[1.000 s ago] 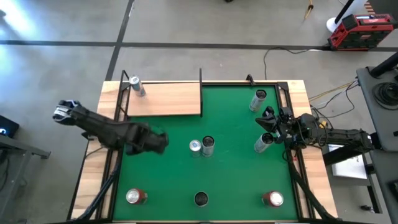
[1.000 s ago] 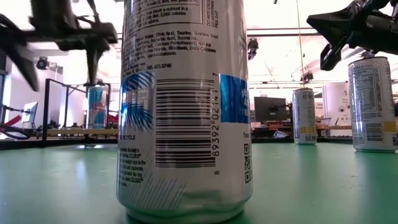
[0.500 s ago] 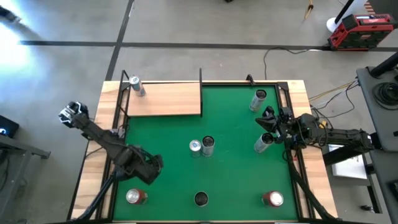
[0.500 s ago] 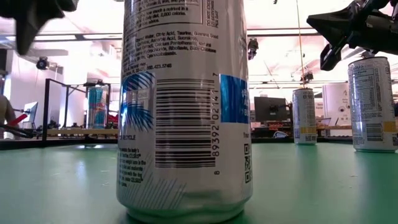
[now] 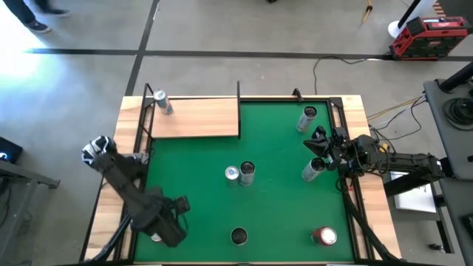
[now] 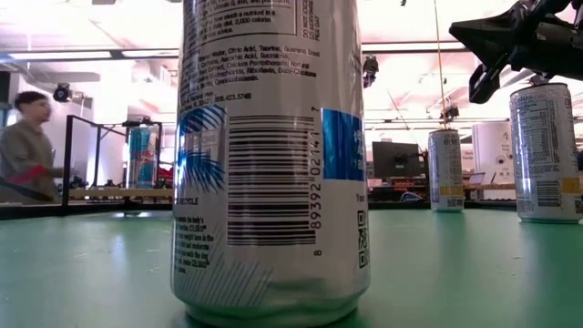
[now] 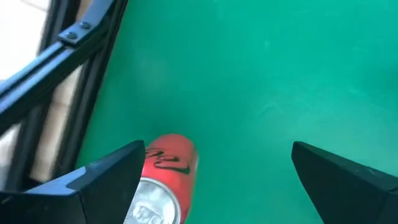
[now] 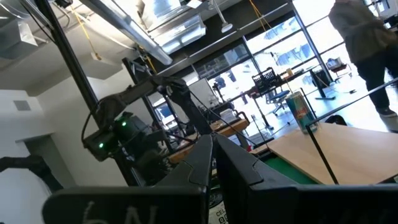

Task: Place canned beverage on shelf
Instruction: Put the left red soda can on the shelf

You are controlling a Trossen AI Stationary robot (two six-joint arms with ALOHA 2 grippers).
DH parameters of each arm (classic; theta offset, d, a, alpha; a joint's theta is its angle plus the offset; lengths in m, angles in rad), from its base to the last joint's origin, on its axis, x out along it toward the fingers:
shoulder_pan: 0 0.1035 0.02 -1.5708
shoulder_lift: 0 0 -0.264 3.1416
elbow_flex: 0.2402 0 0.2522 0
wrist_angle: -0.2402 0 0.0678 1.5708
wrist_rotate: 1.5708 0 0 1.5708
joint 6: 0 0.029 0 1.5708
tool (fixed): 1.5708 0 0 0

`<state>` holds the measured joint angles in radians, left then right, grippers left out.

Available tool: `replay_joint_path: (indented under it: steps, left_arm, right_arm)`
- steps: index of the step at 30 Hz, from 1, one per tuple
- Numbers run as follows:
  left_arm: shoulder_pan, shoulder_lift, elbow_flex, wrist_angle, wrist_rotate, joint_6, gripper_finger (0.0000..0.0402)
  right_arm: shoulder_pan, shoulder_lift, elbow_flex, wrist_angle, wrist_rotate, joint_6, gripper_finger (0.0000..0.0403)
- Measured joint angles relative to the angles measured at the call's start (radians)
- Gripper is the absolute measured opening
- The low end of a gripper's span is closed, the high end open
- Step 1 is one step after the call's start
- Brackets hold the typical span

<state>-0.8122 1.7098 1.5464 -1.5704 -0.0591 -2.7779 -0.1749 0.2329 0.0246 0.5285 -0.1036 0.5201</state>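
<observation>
The shelf (image 5: 194,117), a flat light-wood board edged with thin black rods, lies at the far left corner of the table; a silver-blue can (image 5: 162,101) stands at its far left end. On the smooth green mat (image 5: 281,155), a glossy red can (image 7: 165,180) stands at the near left corner. The left gripper (image 7: 214,180) hangs tilted over it, fingers spread wide, one beside the can. Two cans (image 5: 240,174) stand touching mid-mat. The right gripper (image 5: 319,144) waits at the right edge, shut and empty, just beside a silver can (image 5: 312,170).
</observation>
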Motion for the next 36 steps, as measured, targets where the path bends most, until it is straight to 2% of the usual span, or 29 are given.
replay_joint_path:
  steps: [3,9,13,19,30,36]
  left_arm:
    - [-0.041,0.023,-0.001,0.000,-0.001,-0.080,0.0388]
    - [-0.104,0.040,-0.002,0.036,0.087,-0.209,0.0388]
    - [-0.138,0.040,-0.002,0.080,0.102,-0.269,0.0388]
    - [-0.142,0.078,-0.004,0.153,0.132,-0.288,0.0388]
    - [-0.142,0.147,-0.004,0.176,0.151,-0.303,0.0388]
    - [-0.142,0.162,-0.004,0.195,0.151,-0.299,0.0361]
  right_arm:
    - [0.000,0.000,0.000,0.000,0.000,0.000,0.0013]
    - [0.000,0.000,0.000,0.000,0.000,0.000,0.0013]
    - [0.000,0.000,0.000,0.000,0.000,0.000,0.0013]
    - [0.000,0.000,0.000,0.000,0.000,0.000,0.0013]
    - [0.000,0.000,0.000,0.000,0.000,0.000,0.0013]
    - [0.000,0.000,0.000,0.000,0.000,0.000,0.0013]
